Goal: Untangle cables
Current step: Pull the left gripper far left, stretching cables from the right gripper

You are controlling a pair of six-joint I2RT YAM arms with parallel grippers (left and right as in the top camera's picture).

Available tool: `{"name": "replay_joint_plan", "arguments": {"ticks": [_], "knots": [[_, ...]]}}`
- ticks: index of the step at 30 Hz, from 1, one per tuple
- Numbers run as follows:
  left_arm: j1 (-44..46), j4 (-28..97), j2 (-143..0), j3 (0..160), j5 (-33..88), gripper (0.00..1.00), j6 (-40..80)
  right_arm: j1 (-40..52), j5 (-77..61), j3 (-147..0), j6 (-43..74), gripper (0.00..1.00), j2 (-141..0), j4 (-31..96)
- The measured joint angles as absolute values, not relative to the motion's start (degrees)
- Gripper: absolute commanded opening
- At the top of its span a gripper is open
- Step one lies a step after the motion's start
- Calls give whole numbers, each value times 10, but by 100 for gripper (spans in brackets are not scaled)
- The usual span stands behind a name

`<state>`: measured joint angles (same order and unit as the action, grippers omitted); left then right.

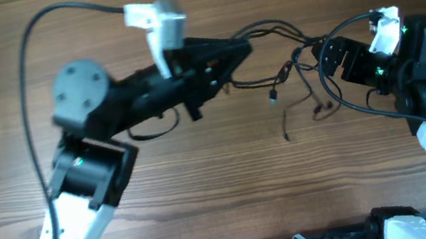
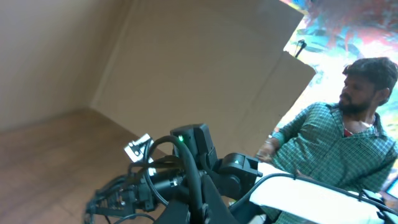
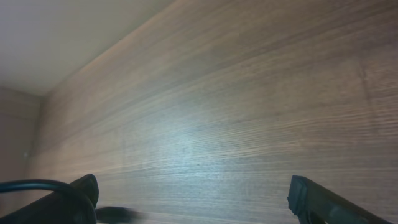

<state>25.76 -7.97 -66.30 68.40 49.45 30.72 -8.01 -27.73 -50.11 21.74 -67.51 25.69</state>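
Left arm (image 1: 106,112), raised high, fills the upper middle, left gripper (image 1: 240,47) pinched shut on the cables (image 1: 295,59). Right gripper (image 3: 196,208) hangs spread wide beside their tangle, right of centre. A hard pull could cinch the knot or slip the cord free.
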Motion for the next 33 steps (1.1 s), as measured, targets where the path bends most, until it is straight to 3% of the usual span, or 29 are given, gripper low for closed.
{"name": "replay_joint_plan", "arguments": {"ticks": [12, 23, 33], "knots": [[128, -55, -592, 683, 508, 4, 307, -79, -254, -501, 213, 100, -675, 275], [62, -59, -592, 683, 512, 4, 307, -79, -243, -501, 176, 100, -675, 302], [55, -184, -582, 679, 522, 4, 334, -79, -205, -501, 176, 100, -675, 305]]}}
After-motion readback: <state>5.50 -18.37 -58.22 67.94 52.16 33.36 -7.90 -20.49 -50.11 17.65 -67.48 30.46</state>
